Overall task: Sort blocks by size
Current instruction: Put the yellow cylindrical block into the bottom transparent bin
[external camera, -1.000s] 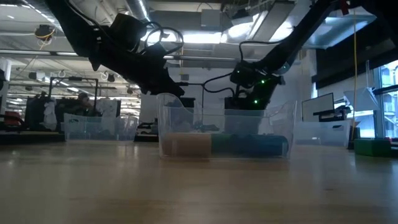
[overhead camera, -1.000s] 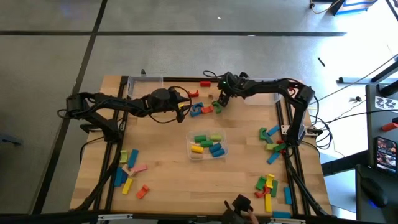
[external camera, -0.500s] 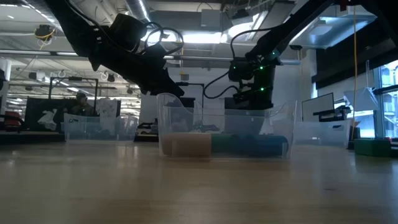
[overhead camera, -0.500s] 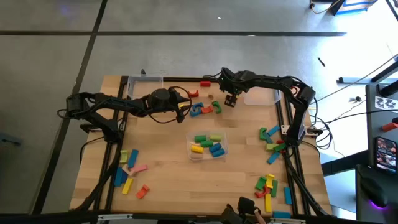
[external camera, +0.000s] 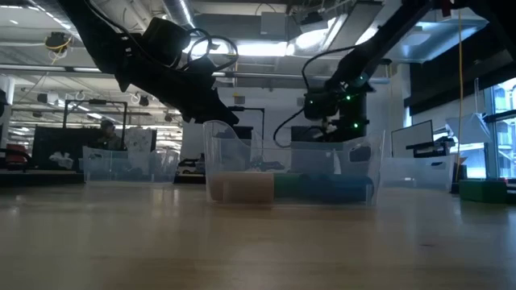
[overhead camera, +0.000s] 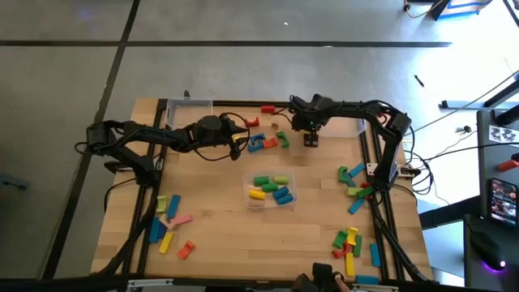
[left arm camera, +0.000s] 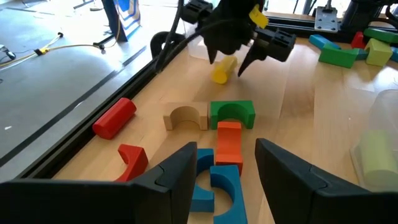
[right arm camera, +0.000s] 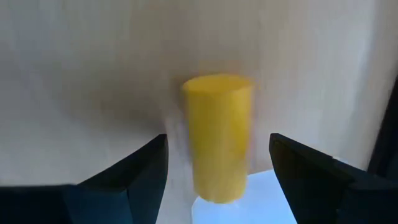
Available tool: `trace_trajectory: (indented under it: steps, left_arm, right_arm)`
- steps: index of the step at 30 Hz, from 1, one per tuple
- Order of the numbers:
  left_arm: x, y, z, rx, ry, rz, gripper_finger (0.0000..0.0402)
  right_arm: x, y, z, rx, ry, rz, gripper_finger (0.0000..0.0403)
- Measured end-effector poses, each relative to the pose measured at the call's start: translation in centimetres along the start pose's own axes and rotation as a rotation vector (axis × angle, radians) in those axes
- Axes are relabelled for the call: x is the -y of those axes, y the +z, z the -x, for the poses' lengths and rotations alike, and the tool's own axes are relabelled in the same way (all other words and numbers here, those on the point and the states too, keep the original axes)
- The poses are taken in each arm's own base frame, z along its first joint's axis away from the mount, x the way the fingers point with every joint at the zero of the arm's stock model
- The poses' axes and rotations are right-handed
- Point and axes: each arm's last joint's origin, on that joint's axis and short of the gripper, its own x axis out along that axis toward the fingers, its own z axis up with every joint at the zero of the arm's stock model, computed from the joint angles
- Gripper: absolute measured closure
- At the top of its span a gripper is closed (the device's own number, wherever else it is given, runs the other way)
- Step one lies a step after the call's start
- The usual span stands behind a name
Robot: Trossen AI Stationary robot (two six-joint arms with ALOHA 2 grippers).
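Yellow block [right arm camera: 217, 137] is lying on the counter [left arm camera: 298, 112] directly between the widely spread fingers of the right claw [left arm camera: 227, 65], untouched. Left claw [left arm camera: 224, 168] is being held parted, empty, near the arches [left arm camera: 231, 114].

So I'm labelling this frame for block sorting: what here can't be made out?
- Right gripper: whether the yellow cylinder touches the fingers; it looks blurred in the right wrist view.
- Clear bin: low view, its blocks are a dim smear.
- Corner blocks: high view, too small to tell shapes.
- Left gripper: nothing visible between its fingers.
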Motion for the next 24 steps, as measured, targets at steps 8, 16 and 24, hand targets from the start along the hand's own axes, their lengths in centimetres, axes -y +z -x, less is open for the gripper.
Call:
trace_trajectory:
  steps: [8,16,24]
  left_arm:
    - [0.0,0.01,0.0,0.001,0.0,0.0,0.0243]
    - [0.0,0.02,0.0,0.002,0.0,0.0,0.0243]
    - [0.0,0.02,0.0,0.002,0.0,0.0,0.0243]
  right_arm:
    - [-0.19,0.04,-0.43,0.044,0.024,-0.005,0.0153]
    - [-0.21,0.13,-0.47,0.057,0.028,-0.013,0.0265]
    - [-0.18,0.15,-0.41,0.057,0.028,-0.034,0.0278]
